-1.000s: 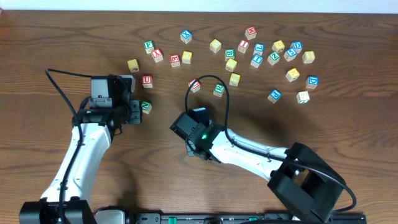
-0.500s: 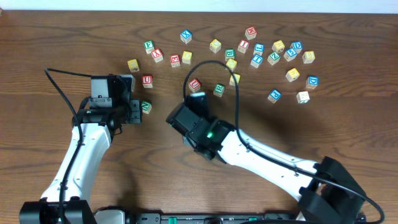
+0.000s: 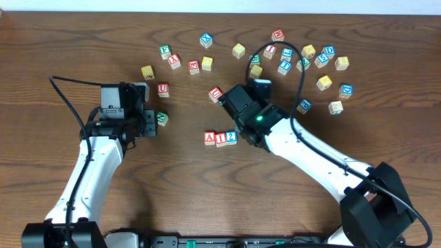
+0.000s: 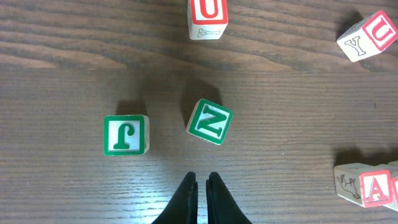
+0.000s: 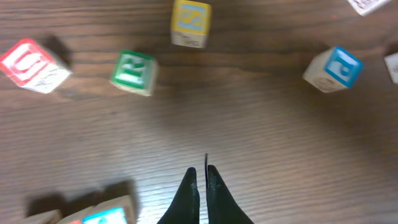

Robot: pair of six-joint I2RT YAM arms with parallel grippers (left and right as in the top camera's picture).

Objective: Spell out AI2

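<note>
Side by side on brown wooden table (image 3: pixel 172 193): red-faced wooden A cube (image 3: pixel 209 138), red-faced wooden I cube (image 3: pixel 220 140), blue-faced wooden 2 cube (image 3: pixel 231 137). Left fingers (image 4: pixel 189 199) and right fingers (image 5: pixel 189 196) pressed together, empty.

On the dark wooden worktop (image 3: pixel 55 34), a green "N" cube (image 4: pixel 209 121) is being shown turned askew near a green "J" cube (image 4: pixel 125 134), with a red "U" cube (image 4: pixel 207 17) beyond them, while a mixed cluster of cubes (image 3: pixel 322 59) is being seen towards the far right.
</note>
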